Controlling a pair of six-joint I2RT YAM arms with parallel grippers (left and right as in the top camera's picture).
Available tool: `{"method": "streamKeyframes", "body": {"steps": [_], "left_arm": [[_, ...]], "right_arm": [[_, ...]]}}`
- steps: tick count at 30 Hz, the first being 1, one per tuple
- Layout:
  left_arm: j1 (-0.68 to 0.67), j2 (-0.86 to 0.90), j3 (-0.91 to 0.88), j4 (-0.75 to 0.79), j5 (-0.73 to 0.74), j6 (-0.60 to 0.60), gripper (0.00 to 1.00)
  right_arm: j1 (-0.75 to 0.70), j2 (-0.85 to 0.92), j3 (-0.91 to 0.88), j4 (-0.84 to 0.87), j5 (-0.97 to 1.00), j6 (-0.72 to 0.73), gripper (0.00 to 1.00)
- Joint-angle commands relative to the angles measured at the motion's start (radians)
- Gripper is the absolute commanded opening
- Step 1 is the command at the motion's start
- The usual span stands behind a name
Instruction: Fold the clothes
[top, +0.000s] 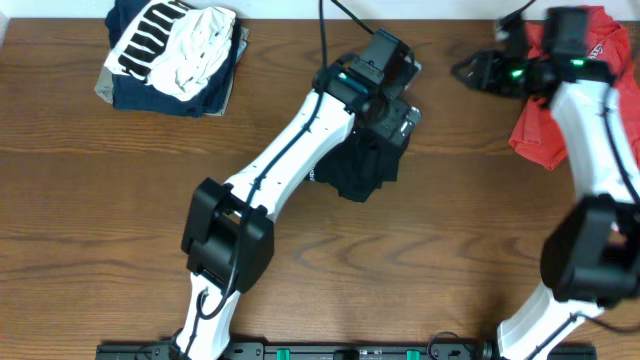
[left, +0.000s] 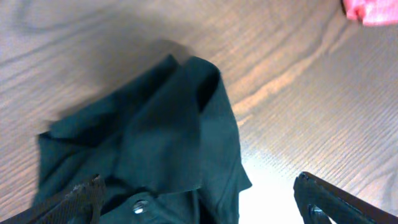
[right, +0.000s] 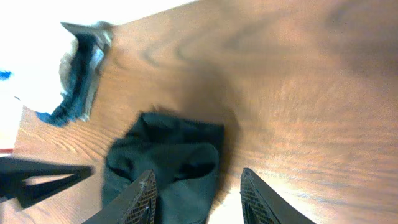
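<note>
A plain black garment (top: 360, 172) lies crumpled in the middle of the table. My left gripper (top: 390, 120) hangs over its far edge. In the left wrist view the black garment (left: 161, 143) shows a small metal snap, and my left gripper (left: 202, 202) is open wide above the cloth, holding nothing. A coral-red T-shirt (top: 540, 125) with white print lies at the far right, under my right arm, and a corner of it shows in the left wrist view (left: 372, 9). My right gripper (top: 474, 70) is open and empty, off the shirt's left side. In the right wrist view the black garment (right: 165, 158) lies beyond its open fingers (right: 200, 196).
A stack of folded clothes (top: 175, 55), navy, white and striped, sits at the far left corner and shows in the right wrist view (right: 74, 81). The table's far edge runs close behind both grippers. Bare wood (top: 450, 260) spreads across the front.
</note>
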Motion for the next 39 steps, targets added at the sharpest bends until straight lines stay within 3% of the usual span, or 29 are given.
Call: {"method": "streamKeyframes", "body": {"steps": [1,10,17,21,31,39], "left_arm": [[0.079,-0.133,0.060,-0.006,0.002,-0.063,0.98],[0.338,-0.345,0.060,-0.116,0.002,-0.101,0.98],[0.452,-0.341,0.023,-0.227,0.002,-0.101,0.98],[0.468,-0.336,-0.006,-0.233,0.001,-0.101,0.98],[0.468,-0.335,-0.035,-0.228,0.001,-0.097,0.98],[0.468,-0.335,-0.035,-0.228,0.000,-0.097,0.98]], "right_arm": [[0.017,0.011,-0.002,-0.024,-0.022,-0.008,0.43],[0.183,0.074,-0.003,-0.124,0.018,-0.072,0.44],[0.330,0.155,-0.003,-0.275,0.363,0.016,0.41],[0.377,0.181,-0.004,-0.288,0.478,0.061,0.40],[0.426,0.254,-0.004,-0.146,0.471,0.078,0.36],[0.459,0.286,-0.004,-0.082,0.435,0.055,0.45]]}}
